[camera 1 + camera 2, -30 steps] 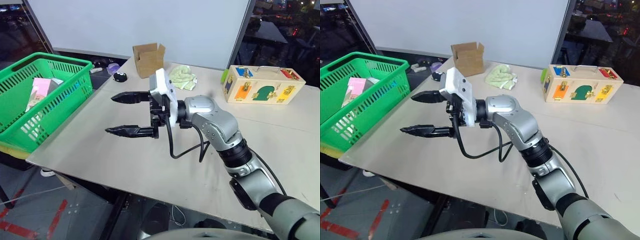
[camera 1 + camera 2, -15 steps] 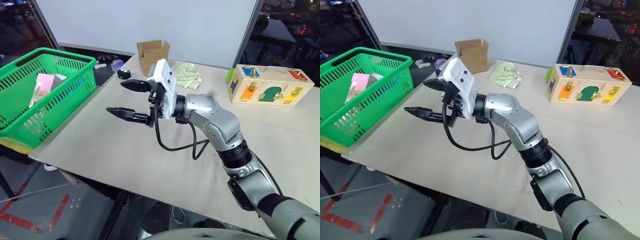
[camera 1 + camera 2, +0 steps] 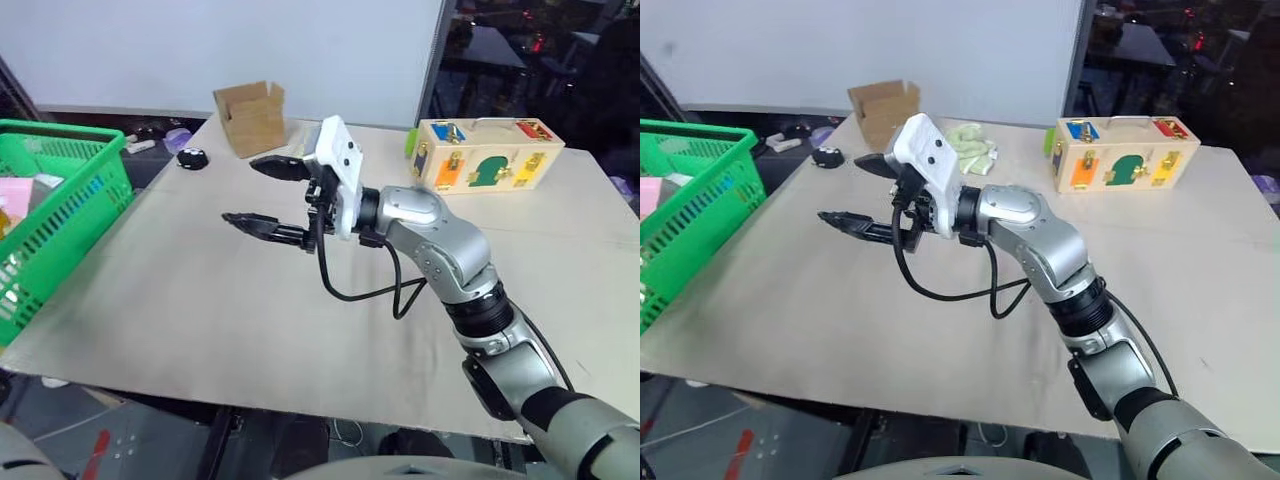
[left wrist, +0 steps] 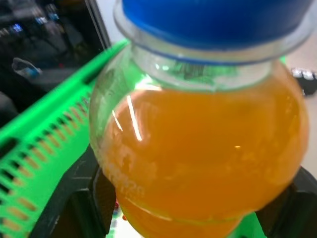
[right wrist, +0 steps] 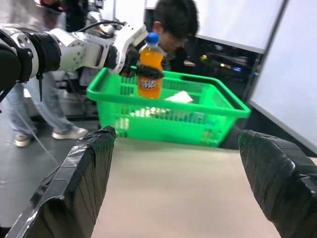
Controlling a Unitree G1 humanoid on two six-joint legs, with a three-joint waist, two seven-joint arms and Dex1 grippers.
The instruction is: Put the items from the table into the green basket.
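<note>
We see the table (image 3: 200, 300) bare between the basket (image 3: 70, 215) and the right gripper (image 3: 262, 194), which hangs over its middle with jaws wide. The cardboard box (image 3: 250, 117), cloth (image 3: 970, 158) and wooden box (image 3: 485, 153) line the far edge. The basket's mouth lies open; a person (image 5: 173, 29) stands behind it.

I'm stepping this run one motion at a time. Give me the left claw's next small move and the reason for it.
Probably lower the bottle a little into the green basket, then open. The left claw grips the bottle upright, apparently above the basket's rim and not yet inside. The pink carton already lies in the basket. The right claw hangs open and empty over the table.
</note>
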